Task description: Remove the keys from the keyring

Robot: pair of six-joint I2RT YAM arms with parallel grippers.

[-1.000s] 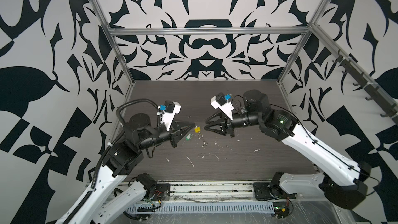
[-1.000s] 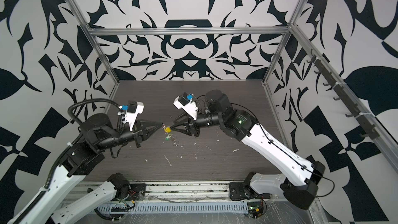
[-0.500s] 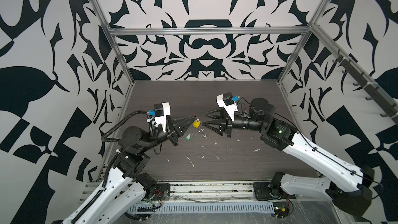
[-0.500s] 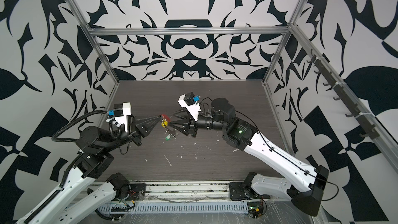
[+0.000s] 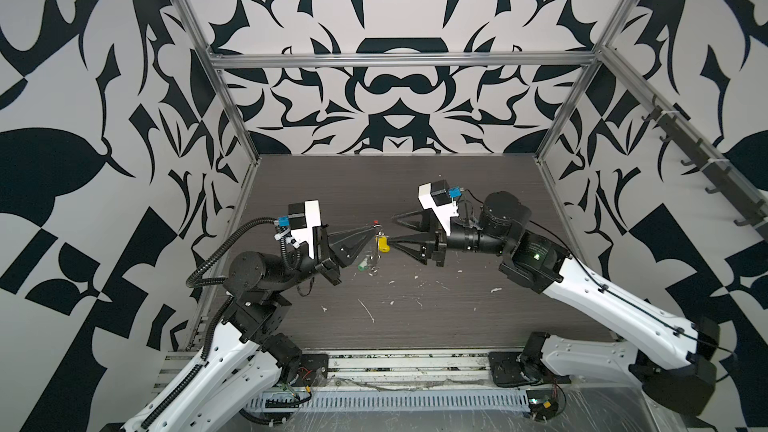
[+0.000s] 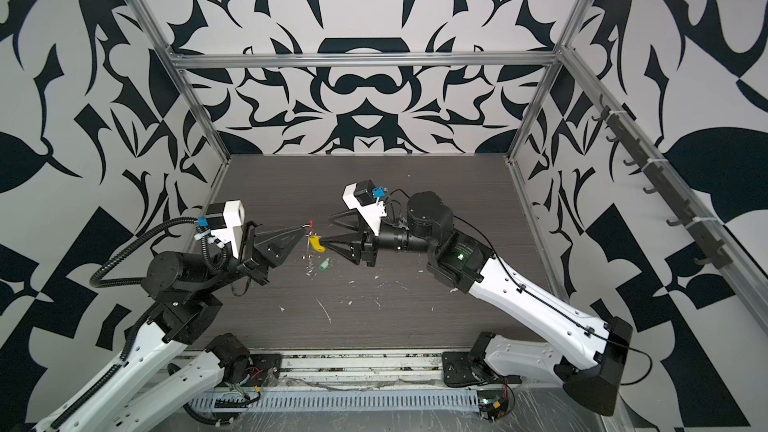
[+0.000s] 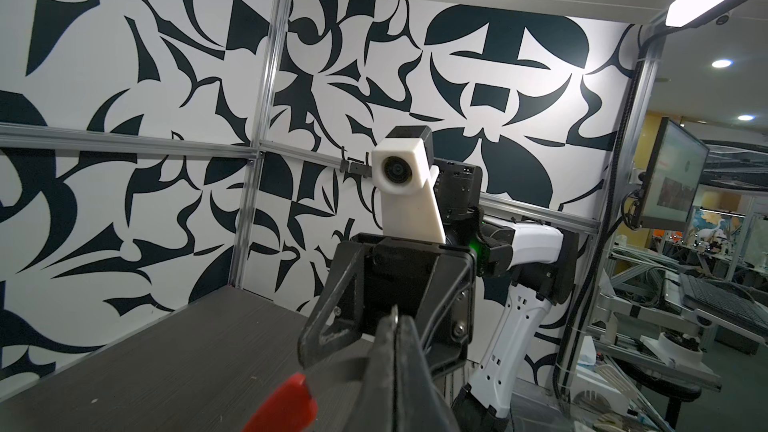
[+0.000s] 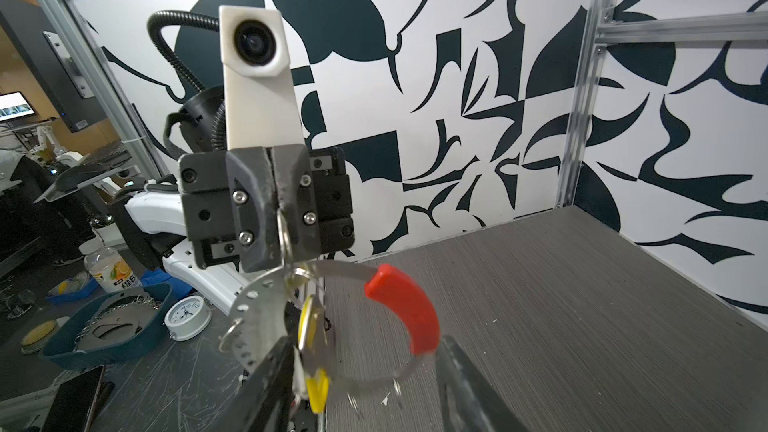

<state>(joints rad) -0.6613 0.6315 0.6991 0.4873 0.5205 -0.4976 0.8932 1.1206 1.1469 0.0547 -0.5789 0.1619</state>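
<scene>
the left gripper (image 5: 371, 231) is clamped shut on the top of the keyring (image 8: 257, 305). whether it pinches the hoop itself or a small ring on it i cannot tell. the grey hoop hangs in the air over the middle of the bench (image 5: 415, 193), with its red sleeve (image 8: 403, 305) on one arc. the green key (image 5: 362, 266) lies loose on the bench below, off the hoop, near some white flecks (image 5: 370, 313). the yellow key (image 5: 383, 243) hangs from the hoop. the right gripper (image 5: 394, 229) faces the left one with its jaws wide apart and holds nothing. one finger (image 8: 270, 388) is just beside the yellow key.
</scene>
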